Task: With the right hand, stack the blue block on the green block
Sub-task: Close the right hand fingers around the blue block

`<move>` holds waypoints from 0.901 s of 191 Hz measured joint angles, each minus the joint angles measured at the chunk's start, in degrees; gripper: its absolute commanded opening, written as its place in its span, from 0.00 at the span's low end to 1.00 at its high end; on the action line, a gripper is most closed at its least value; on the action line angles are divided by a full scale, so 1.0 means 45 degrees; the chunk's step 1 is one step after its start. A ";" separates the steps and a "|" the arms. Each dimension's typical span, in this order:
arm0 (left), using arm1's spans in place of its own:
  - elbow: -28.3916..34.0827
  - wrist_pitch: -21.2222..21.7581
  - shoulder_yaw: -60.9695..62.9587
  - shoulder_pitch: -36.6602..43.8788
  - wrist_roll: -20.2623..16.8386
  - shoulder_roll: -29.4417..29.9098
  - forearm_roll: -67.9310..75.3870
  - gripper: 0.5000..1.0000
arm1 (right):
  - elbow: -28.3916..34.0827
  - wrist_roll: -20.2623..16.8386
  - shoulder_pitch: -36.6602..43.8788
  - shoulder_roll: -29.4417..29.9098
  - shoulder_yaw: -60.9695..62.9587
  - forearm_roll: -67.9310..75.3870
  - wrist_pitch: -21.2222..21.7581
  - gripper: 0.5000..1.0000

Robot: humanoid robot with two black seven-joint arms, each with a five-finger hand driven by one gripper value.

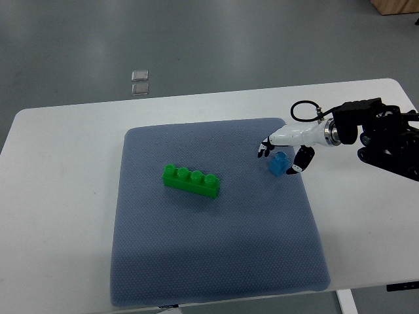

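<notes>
Right now your right hand (283, 152) hovers at the blue block (279, 163), which sits on the grey mat (216, 261) near the mat's right edge, toward its far right corner. The fingers (264, 148) are spread and pointing down on the block's far-left side, with the thumb (301, 160) on its right; they straddle the block, but from this view you cannot tell whether any of them touch it, and nothing is lifted yet. The hand looks open around the block rather than closed on it.

To do this step well, settle the hand lower so fingers and thumb meet opposite faces of the block, then close squarely; a small, smooth block like this will likely twist or squirt out if pinched at a corner. Lift straight up before you travel.

The green block (191, 180) lies well apart to the left, near the middle of the mat, a long brick with four studs lying at a slant. You will need to match that slant when seating the blue one.

Nothing stands between the two blocks. Two small clear squares (139, 82) lie on the floor beyond the table (59, 196), out of the way. The left arm is not in view.
</notes>
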 measured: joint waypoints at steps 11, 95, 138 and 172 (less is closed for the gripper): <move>0.0000 0.0000 0.0000 0.0000 0.0000 0.0000 0.0000 1.00 | -0.0009 0.0000 0.0001 -0.0011 -0.0007 -0.0008 0.0000 0.53; 0.0000 0.0000 0.0000 0.0000 0.0000 0.0000 -0.0004 1.00 | -0.0013 0.0052 0.0113 -0.0163 -0.0223 -0.0058 -0.0018 0.38; 0.0000 0.0000 0.0000 0.0000 0.0000 0.0000 -0.0004 1.00 | -0.0013 0.0190 0.0115 -0.0161 -0.0219 -0.0059 -0.0019 0.39; 0.0000 0.0000 0.0000 0.0000 0.0000 0.0000 -0.0004 1.00 | -0.0013 0.0194 0.0114 -0.0083 -0.0206 -0.0059 -0.0019 0.39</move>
